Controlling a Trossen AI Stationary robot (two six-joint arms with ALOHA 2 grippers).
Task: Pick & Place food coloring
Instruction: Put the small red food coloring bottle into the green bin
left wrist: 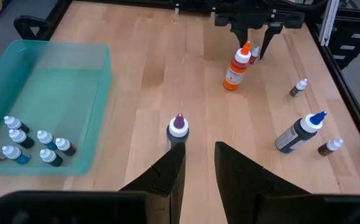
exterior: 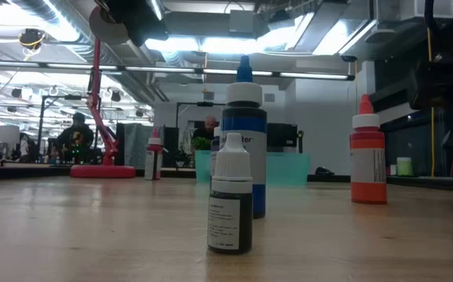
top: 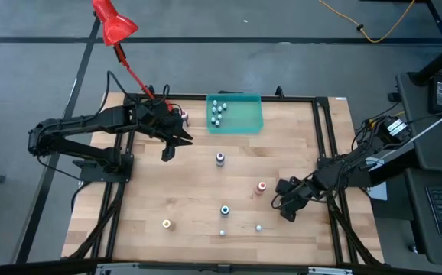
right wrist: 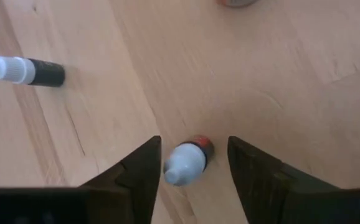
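The left gripper (left wrist: pixel 195 168) is held above the table with its fingers a narrow gap apart and nothing between them; a purple-capped bottle (left wrist: pixel 177 129) stands just ahead of the tips, and the teal tray (top: pixel 250 122), already holding several small bottles, lies off to one side. The right gripper (right wrist: pixel 192 163) is lowered with its fingers open around a tiny white-capped bottle (right wrist: pixel 187 162) that is not yet clamped. That bottle is judged light, rigid, smooth and easily tipped, so it is best taken across the body below the cap.
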